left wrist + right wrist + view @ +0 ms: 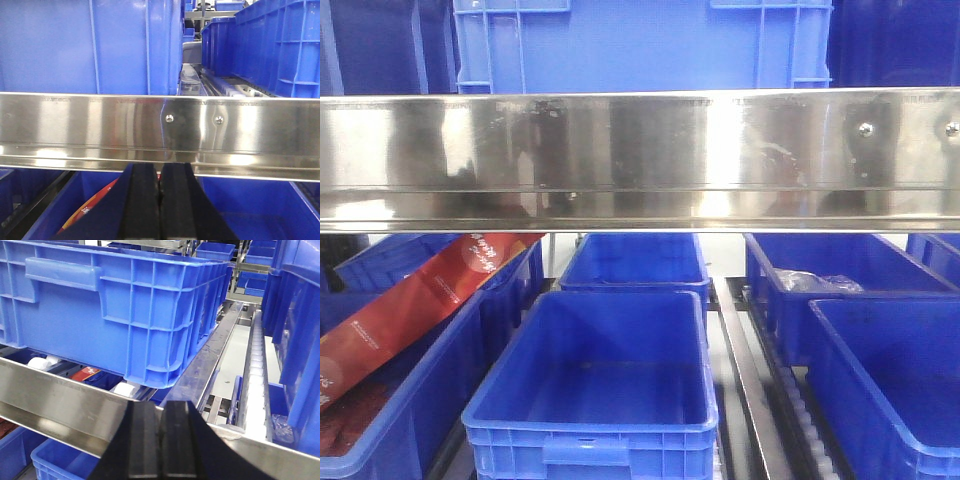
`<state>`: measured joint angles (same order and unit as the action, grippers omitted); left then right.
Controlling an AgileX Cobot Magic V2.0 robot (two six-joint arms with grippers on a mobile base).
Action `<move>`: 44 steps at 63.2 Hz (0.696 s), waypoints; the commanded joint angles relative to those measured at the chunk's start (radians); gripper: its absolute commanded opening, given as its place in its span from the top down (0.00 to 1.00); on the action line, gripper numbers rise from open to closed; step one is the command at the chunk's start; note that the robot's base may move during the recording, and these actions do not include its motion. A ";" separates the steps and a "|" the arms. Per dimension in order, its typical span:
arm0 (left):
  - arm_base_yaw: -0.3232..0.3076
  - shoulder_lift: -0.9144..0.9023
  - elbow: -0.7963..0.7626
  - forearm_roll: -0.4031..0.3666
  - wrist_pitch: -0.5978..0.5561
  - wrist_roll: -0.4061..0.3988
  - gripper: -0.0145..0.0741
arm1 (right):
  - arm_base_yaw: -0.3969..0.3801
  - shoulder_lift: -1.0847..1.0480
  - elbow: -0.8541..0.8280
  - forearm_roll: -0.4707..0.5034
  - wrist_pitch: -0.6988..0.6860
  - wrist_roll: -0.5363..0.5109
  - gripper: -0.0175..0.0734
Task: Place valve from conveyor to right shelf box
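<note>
The valve and the conveyor are out of view in all three views. My left gripper [159, 172] is shut and empty, its black fingers pressed together just below a shiny steel shelf rail [160, 130]. My right gripper [160, 412] is also shut and empty, held in front of a steel shelf rail [55, 395] under a large blue box [115, 305]. Neither gripper shows in the front view, which faces the shelf. An empty blue box [595, 385] sits in the middle of the lower shelf, with more blue boxes to its right [895, 380].
A steel rail [640, 160] crosses the front view, with a blue box [640, 45] on the shelf above it. A red packet [410, 300] leans in the lower left box. A clear plastic bag [815, 283] lies in the back right box. Roller tracks [255, 375] run between boxes.
</note>
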<state>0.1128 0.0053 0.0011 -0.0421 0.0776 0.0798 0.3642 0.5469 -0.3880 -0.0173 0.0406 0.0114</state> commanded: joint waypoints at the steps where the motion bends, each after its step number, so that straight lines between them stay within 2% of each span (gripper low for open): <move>1: -0.005 -0.005 -0.001 0.000 -0.016 0.002 0.96 | -0.029 -0.031 0.001 0.008 0.013 -0.001 0.98; 7: -0.005 -0.005 -0.001 0.000 -0.016 0.002 0.96 | -0.120 -0.104 0.022 0.035 0.068 -0.001 0.98; 22: -0.005 -0.005 -0.001 0.000 -0.016 0.002 0.96 | -0.355 -0.337 0.189 0.082 0.064 -0.003 0.98; 31: -0.005 -0.005 -0.001 0.000 -0.016 0.002 0.96 | -0.404 -0.443 0.291 0.087 0.056 -0.011 0.98; 36: -0.005 -0.005 -0.001 0.000 -0.016 0.002 0.96 | -0.405 -0.502 0.336 0.107 0.049 -0.053 0.98; 44: -0.005 -0.005 -0.001 0.000 -0.016 0.002 0.96 | -0.405 -0.547 0.388 0.107 0.037 -0.058 0.98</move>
<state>0.1128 0.0053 0.0011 -0.0421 0.0776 0.0798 -0.0339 0.0210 -0.0203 0.0813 0.1100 -0.0300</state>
